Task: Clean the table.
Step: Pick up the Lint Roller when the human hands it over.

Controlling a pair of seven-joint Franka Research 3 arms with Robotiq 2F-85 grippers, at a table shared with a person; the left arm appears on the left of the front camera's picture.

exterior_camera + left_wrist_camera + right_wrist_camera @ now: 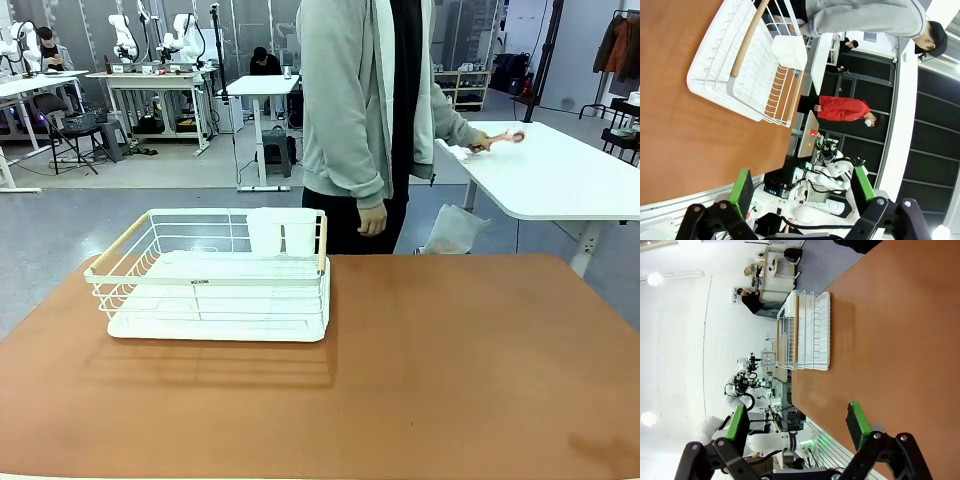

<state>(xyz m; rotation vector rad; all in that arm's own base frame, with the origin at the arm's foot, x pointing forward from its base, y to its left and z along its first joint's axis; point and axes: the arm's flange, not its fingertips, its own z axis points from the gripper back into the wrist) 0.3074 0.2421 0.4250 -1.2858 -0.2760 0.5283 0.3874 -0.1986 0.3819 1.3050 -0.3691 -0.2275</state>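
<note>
The reddish-brown table (pixel 420 370) spans the front view, and its bare top also shows in the left wrist view as the table (pixel 675 115) and in the right wrist view as the table (pixel 900 340). My left gripper (pixel 800 192) hangs open off the table's edge, nothing between its green pads. My right gripper (pixel 797 424) is open too, above the table's near edge, holding nothing. A person in a grey hoodie (pixel 350 100) stands at the far side, one hand on a small object (pixel 503 139) on the neighbouring white table.
A white wire rack (pixel 215 275) with wooden handles and a white cup holder (pixel 282 232) stands on the table's left half; the rack (pixel 747 65) and the rack (pixel 807 332) show in the wrist views. A white table (pixel 560 170) stands at the far right.
</note>
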